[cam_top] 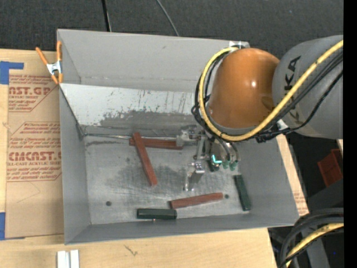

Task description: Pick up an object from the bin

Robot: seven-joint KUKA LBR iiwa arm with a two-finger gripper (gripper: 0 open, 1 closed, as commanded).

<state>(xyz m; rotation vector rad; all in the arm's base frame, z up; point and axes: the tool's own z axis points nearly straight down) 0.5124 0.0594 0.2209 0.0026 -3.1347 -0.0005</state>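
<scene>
My gripper (195,171) hangs under the arm's orange cover, right of the bin's middle and low over the floor. Just below it lies a red-brown stick (196,200), nearly level, apart from the gripper. A second red-brown stick (162,144) lies level to the gripper's upper left, its right end close to the gripper. A third red-brown stick (145,161) slants down from that one's left end. To the gripper's right, a dark green stick (241,192) lies by the bin's right wall.
Another dark green stick (157,214) lies along the front wall, left of the lower red-brown stick. The arm and its orange cover hide the bin's upper right part. The left part of the floor is bare metal.
</scene>
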